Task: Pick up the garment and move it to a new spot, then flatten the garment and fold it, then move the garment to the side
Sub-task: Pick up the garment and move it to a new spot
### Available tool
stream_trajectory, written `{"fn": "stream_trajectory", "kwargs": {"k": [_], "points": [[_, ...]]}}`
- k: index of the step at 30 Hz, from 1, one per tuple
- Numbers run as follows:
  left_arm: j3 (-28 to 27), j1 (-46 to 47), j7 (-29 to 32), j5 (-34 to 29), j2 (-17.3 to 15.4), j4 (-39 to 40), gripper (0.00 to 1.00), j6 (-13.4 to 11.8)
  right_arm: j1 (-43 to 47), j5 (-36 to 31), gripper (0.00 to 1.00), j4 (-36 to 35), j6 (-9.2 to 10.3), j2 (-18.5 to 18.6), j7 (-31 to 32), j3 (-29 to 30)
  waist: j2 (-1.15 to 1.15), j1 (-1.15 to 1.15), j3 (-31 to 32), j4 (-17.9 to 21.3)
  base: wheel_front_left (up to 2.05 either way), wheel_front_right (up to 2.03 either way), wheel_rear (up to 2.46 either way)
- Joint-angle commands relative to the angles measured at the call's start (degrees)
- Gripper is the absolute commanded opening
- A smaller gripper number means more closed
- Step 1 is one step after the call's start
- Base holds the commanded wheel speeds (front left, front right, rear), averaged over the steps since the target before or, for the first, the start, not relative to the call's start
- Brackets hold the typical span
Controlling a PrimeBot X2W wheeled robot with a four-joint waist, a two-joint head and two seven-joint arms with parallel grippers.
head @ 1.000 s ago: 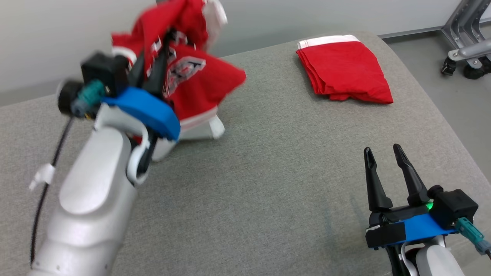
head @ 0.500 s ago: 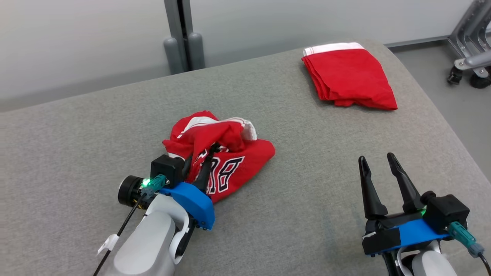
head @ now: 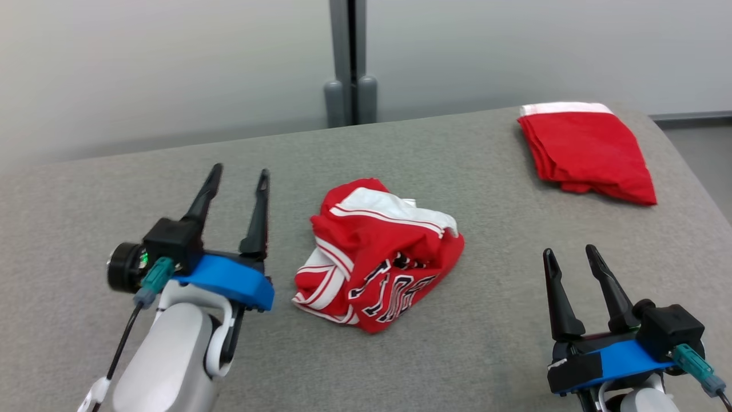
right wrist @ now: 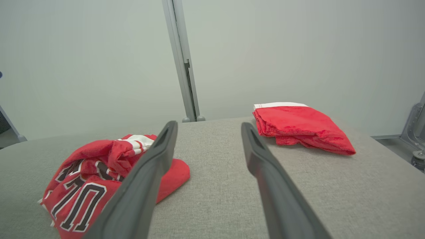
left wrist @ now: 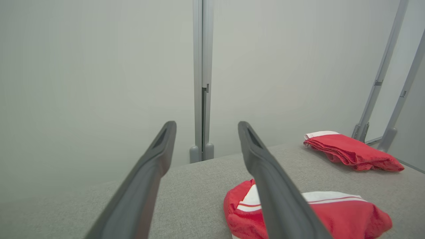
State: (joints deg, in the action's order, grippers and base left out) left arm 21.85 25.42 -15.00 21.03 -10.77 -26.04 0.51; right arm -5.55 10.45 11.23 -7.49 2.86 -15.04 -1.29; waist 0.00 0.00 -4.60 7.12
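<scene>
Lower left, head view: my left gripper (head: 240, 170), jaws apart and empty, fingers pointing up-frame above the grey padded surface (head: 457, 355). Centre: crumpled red garment (head: 377, 252), lying loose just beside it. Lower right: my right gripper (head: 569, 250), jaws apart, empty, fingers up-frame. Upper right: folded red cloth (head: 589, 151).
</scene>
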Motion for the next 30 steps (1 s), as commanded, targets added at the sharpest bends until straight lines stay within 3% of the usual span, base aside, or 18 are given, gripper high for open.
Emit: {"fn": "stream_trajectory", "kwargs": {"k": [1, 15, 30], "points": [[-1.5, -2.3, -0.2, -0.6, -0.6, 1.9, 1.0, -0.5, 0.7, -0.2, 1.0, 0.0, -0.01, 0.1, -0.2, 0.2, 0.0, 0.0, -0.3, -1.5, 0.0, 0.0, 0.0], [-12.7, -15.4, -0.2, -4.5, -2.1, 10.2, 1.0, -0.4, 0.8, -1.5, 1.0, 1.6, -0.01, 0.1, -0.2, 2.0, 0.0, 0.0, 0.6, -9.8, 0.0, 0.0, 0.0], [-20.2, -26.7, -0.2, -9.2, 0.6, 12.5, 1.0, 2.3, 4.0, -2.0, 1.0, 3.8, -0.01, 0.1, -0.1, 2.5, 0.0, 0.0, 3.7, -11.1, 0.0, 0.0, 0.0]]}}
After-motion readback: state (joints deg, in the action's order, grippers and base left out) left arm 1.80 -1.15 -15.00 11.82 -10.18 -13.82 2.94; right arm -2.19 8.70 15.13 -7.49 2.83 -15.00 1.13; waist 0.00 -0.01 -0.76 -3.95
